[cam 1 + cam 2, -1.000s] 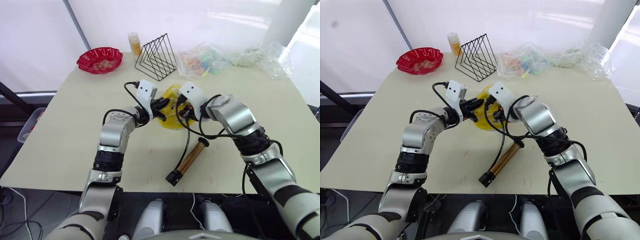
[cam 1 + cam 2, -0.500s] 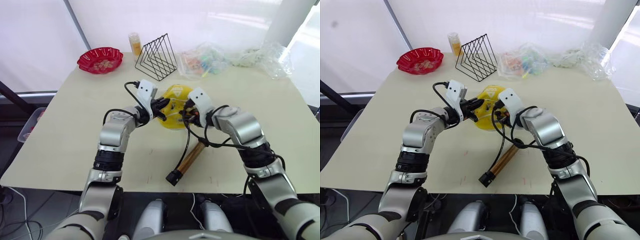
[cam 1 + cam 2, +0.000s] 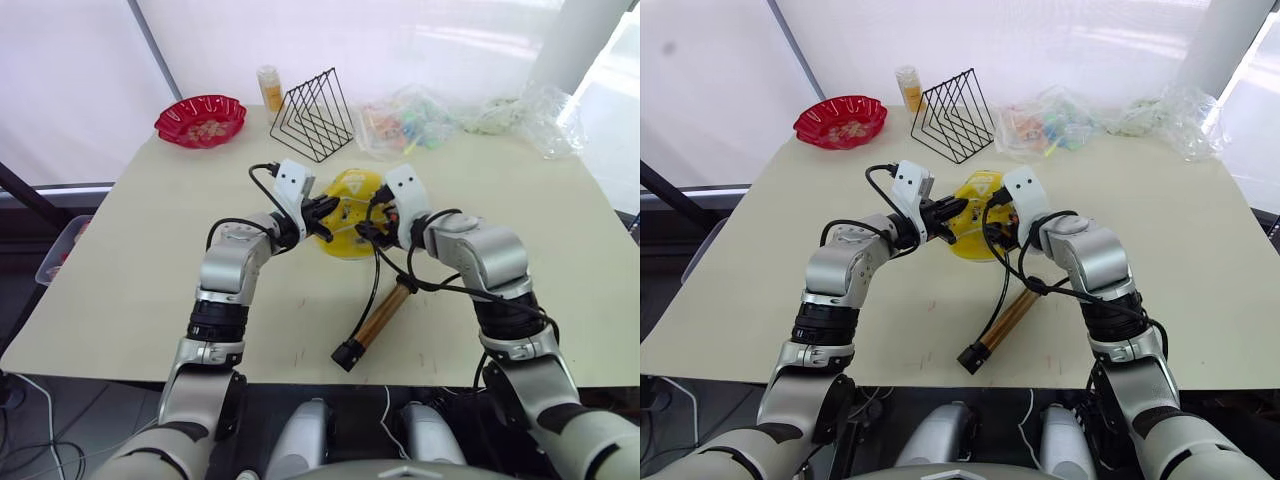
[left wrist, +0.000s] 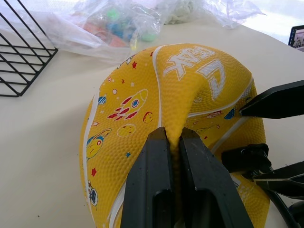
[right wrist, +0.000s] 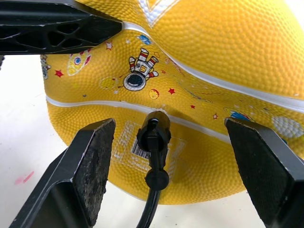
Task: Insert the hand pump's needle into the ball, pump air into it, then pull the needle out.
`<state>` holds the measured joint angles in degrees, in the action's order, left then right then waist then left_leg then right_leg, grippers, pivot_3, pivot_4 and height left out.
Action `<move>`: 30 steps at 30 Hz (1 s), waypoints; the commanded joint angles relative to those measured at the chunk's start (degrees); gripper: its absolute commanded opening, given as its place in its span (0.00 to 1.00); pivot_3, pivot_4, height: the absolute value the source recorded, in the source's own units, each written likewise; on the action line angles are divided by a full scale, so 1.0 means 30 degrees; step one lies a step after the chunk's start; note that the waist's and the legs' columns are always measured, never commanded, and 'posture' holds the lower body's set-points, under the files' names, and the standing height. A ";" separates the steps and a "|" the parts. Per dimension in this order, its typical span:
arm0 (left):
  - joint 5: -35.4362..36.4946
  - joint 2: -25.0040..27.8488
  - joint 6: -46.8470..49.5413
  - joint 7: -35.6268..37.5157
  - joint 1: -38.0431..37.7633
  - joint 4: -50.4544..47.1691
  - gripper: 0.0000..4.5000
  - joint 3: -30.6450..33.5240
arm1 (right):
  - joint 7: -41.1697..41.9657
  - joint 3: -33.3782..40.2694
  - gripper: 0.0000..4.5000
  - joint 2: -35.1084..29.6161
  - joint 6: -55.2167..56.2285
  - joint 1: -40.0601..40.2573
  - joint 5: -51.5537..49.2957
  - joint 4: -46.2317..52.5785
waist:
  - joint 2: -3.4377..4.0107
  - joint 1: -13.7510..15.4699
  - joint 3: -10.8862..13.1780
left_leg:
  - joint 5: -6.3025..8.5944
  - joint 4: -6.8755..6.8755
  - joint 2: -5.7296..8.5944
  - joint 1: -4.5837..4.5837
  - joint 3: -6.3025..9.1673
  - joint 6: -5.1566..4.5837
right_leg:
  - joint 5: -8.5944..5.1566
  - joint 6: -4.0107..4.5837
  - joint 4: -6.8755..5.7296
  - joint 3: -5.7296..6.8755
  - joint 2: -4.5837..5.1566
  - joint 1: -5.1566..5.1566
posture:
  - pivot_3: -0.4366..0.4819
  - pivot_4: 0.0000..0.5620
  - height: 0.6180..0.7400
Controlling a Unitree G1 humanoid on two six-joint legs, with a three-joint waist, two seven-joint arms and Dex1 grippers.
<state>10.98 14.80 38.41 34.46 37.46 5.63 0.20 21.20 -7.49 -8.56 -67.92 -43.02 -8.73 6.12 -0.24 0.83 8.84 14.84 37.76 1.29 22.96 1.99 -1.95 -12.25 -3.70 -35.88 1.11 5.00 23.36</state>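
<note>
Beige table (image 3: 130,260) carries the yellow ball (image 3: 348,205) near its middle. The left gripper (image 4: 174,142) pinches a fold of its rubber; the right gripper (image 5: 171,171) gapes wide around the needle (image 5: 154,137), seated in the ball. The hand pump (image 3: 375,325) lies toward the near edge.

silver arms w/ black joints, white wrist boxes, black cables, black end effectors.

Along the table's (image 3: 120,270) far edge we see a red bowl (image 3: 199,119), a small bottle (image 3: 268,87), a black wire rack (image 3: 313,115) and clear plastic bags (image 3: 410,120).
</note>
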 commanded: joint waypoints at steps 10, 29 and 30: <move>0.0060 -0.0221 0.0613 0.0088 -0.0572 0.0757 0.00 -0.1000 | -0.0761 0.0475 0.38 0.0616 -0.0168 0.0143 -0.0728 0.0206 | 0.0000 -0.0004 0.0000 | -0.0003 0.0000 0.0001 -0.0005 -0.0004 0.0003 | 0.0000 0.0001 -0.0004 -0.0002 -0.0003 -0.0001 | 0.48 0.27 0.97; 0.0095 -0.0190 0.0666 0.0033 -0.0691 0.0625 0.00 -0.1042 | -0.1309 0.0529 0.38 0.0925 0.0223 0.0499 -0.1132 -0.0476 | 0.0000 -0.0008 -0.0001 | -0.0011 0.0001 0.0002 -0.0010 -0.0006 0.0012 | 0.0001 0.0002 -0.0014 -0.0007 -0.0007 -0.0002 | 0.48 0.27 0.97; 0.0097 -0.0190 0.0671 0.0030 -0.0696 0.0616 0.00 -0.1045 | -0.1339 0.0530 0.38 0.0945 0.0343 0.0491 -0.1126 -0.0544 | 0.0000 -0.0009 -0.0001 | -0.0011 0.0001 0.0002 -0.0011 -0.0005 0.0012 | 0.0002 0.0002 -0.0014 -0.0007 -0.0007 -0.0002 | 0.48 0.27 0.97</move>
<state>10.99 14.89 38.42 34.10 37.37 5.42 0.07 17.33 -6.72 -6.24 -68.31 -41.31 -11.47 3.46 -0.24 0.81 8.83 14.81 37.77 1.30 22.92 1.97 -1.91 -12.25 -3.70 -35.92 1.09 4.98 23.35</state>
